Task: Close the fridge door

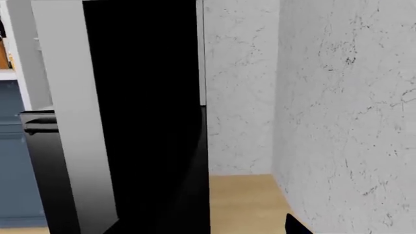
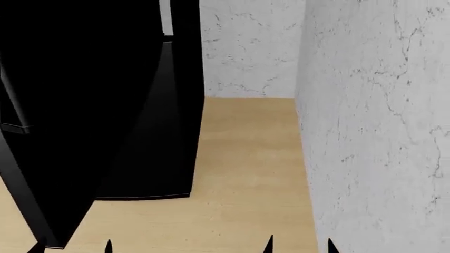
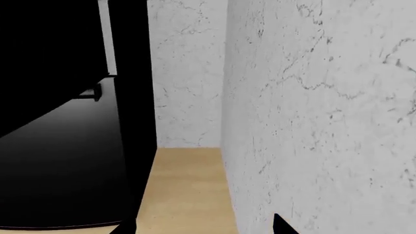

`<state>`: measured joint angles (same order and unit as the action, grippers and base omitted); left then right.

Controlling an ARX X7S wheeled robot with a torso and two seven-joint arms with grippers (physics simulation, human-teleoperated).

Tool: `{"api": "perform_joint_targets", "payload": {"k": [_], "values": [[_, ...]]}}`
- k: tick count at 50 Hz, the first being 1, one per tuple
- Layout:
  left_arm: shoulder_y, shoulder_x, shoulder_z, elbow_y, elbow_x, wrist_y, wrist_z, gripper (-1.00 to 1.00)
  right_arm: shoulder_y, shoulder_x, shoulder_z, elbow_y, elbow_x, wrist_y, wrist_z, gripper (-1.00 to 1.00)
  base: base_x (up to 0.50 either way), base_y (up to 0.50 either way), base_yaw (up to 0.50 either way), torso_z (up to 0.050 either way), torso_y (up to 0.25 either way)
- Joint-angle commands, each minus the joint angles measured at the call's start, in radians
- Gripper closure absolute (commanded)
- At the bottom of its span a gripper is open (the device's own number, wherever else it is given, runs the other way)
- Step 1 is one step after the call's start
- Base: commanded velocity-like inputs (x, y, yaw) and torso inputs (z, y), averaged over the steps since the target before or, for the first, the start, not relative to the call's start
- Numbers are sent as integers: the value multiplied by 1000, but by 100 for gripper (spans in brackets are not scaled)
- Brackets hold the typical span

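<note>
Fridge door (image 1: 140,117), glossy black slab with grey lining strip (image 1: 75,122), ajar; both end effectors' state seemingly indiscernible.

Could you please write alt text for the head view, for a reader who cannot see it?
A tall glossy black fridge door stands swung open, filling the view's left side. A white cracked-plaster wall runs along the right and behind, with light wooden floor between. Only dark tips of the robot's pincers poke up at the bottom edge.
</note>
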<state>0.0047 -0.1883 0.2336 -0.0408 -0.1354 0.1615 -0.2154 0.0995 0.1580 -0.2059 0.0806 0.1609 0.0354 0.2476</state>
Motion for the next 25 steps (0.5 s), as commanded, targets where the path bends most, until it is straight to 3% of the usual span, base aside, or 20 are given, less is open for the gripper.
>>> {"api": "perform_joint_targets", "payload": {"k": [1,17,25], "values": [[1,-7,13,1,-4,4,4,-100,8,2,-9,11,1,0,10,-100,156,-215,0,0,0],[-3,-10,15,-12,-14,11,-6,-100,7,7,-17,25,12,-31,9,-100,314,-275,0,0,0],[-12,-9,19,-36,-10,21,-12,-100,8,10,-25,32,11,-40,11,-100,488,-80,0,0,0]]}}
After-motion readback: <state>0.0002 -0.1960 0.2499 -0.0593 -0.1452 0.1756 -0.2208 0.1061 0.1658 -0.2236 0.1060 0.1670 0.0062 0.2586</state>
